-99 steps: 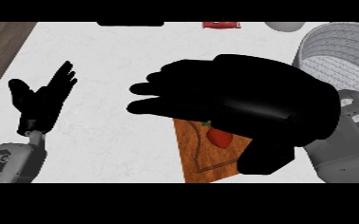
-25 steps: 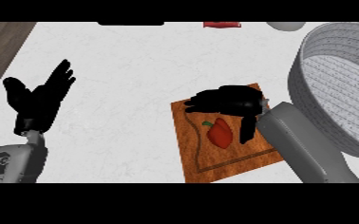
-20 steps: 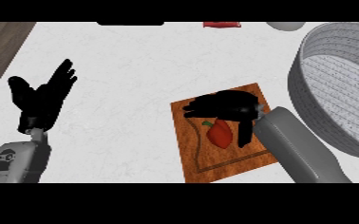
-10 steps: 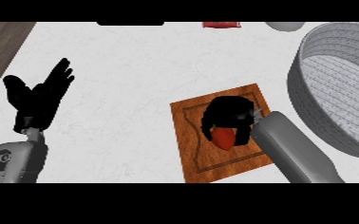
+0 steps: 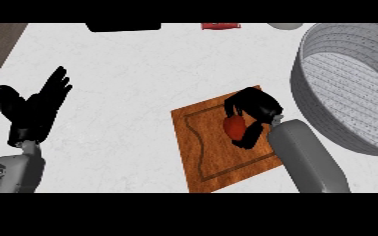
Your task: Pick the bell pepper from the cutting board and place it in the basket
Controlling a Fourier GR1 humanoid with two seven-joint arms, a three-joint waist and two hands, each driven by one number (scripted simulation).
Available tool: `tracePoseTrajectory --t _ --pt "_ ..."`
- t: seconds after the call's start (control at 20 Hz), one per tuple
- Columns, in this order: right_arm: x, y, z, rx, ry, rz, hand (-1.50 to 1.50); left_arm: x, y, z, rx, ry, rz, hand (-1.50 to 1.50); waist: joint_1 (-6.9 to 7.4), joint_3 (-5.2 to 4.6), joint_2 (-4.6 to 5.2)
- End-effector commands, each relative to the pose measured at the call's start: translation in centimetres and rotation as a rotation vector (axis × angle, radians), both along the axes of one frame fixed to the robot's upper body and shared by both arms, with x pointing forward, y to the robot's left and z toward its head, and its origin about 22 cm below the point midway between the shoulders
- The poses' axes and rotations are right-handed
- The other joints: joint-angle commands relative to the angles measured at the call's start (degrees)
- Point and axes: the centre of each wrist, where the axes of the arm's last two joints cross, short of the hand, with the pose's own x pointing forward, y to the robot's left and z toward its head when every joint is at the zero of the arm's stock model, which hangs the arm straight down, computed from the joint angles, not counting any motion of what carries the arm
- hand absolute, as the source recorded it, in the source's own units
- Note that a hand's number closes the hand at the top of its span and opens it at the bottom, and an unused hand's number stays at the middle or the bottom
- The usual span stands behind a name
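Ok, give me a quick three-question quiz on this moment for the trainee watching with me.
1. Short answer: in the head view, on which side of the cutting board does the grey basket stand?
2. Pick one. The right hand is:
A) open above the basket
B) curled round the red bell pepper over the cutting board
C) flat on the white counter
3. True or false: the bell pepper already lies in the basket.

Key: 1 right; 2 B; 3 false.
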Motion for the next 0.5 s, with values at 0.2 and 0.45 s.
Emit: tracePoseTrajectory --t 0.2,0.45 --pt "0.8 1.5 -0.9 0.074 0.081 -0.857 1.5 0.0 -0.2 0.2 0.006 -0.002 -0.01 0.0 1.98 0.09 0.59" --pt "2.8 3.3 3.5 0.319 -0.044 -1.181 1.5 0.9 -2.8 0.2 -0.013 -0.018 -0.089 0.0 6.32 0.42 0.98"
